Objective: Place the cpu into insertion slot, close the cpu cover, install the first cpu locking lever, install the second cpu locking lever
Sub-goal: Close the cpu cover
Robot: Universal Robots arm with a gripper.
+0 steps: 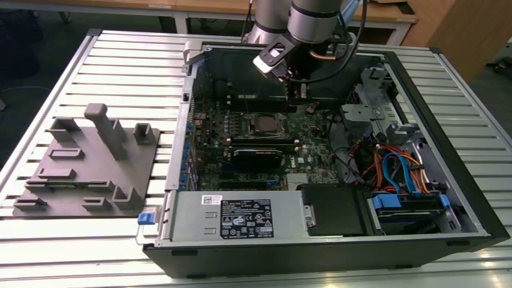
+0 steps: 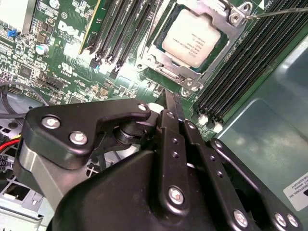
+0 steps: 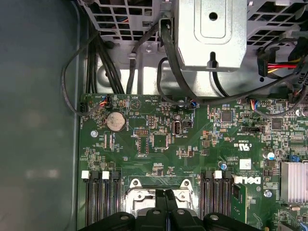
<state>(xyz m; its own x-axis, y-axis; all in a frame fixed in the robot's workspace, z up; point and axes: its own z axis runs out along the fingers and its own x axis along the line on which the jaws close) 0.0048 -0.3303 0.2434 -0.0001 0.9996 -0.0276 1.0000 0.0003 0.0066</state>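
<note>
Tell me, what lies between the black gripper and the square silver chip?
In the second wrist view, the silvery metal cover frame and some green motherboard lie between the black gripper and the silver-topped square cpu.

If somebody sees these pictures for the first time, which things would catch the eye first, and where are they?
The open computer case on the slatted table dominates the exterior view, with the robot arm reaching into it from above. In the second wrist view the pale square cpu lies framed by the silvery cpu cover, and the black gripper, shut, hangs close beside it.
</note>
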